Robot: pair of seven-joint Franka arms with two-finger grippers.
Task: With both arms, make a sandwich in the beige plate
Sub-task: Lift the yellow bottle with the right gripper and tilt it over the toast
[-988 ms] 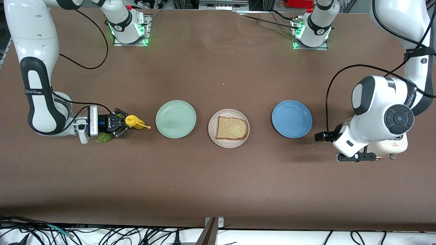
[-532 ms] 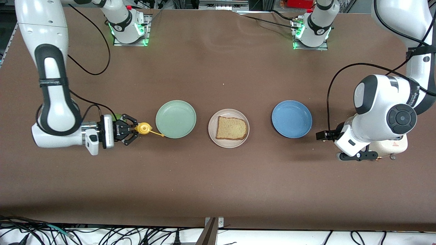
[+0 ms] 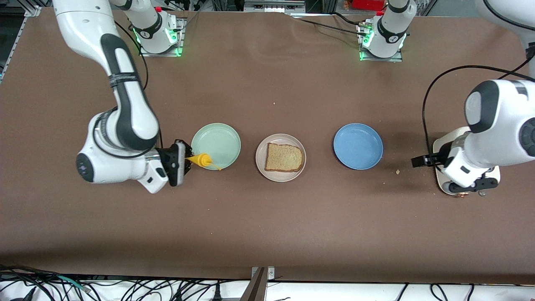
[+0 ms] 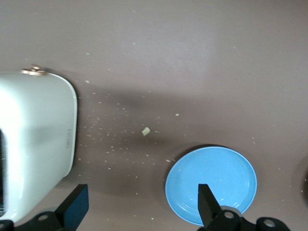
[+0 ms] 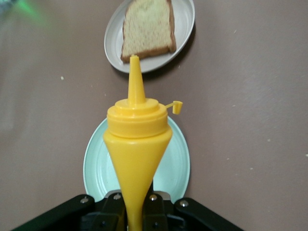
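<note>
Front view, from the right arm's end of the table to the left arm's end. The right arm reaches down from its base at the top of the view, and the right gripper (image 3: 187, 161) is pressed together on a yellow squeeze bottle (image 3: 201, 160). The bottle is carried roughly level over the edge of the mint-green plate (image 3: 221, 140), its pointed nozzle aimed toward the beige plate (image 3: 262, 167). In the right wrist view the bottle (image 5: 137, 139) narrows into the closed fingers, a small cap hangs from a tether at its collar, and the mint-green plate (image 5: 176, 166) lies beneath it.

The beige plate rests at the middle of the table, between the mint-green plate and the blue plate (image 3: 357, 146), the three standing in a row and apart from one another. One slice of brown bread (image 3: 284, 157) lies flat in the beige plate; nothing lies on the slice. The right wrist view shows the same plate (image 5: 185, 24) and bread (image 5: 147, 29) ahead of the nozzle.

The blue plate holds nothing. A crumb (image 3: 397, 171) lies on the table between it and a white toaster (image 3: 441, 146) at the left arm's end. The left gripper (image 3: 418, 161) hangs with its fingers spread wide, holding nothing, over the table just beside the toaster. In the left wrist view the right-hand finger overlaps the blue plate (image 4: 211, 183), with the toaster (image 4: 36, 139) and scattered crumbs nearby.
</note>
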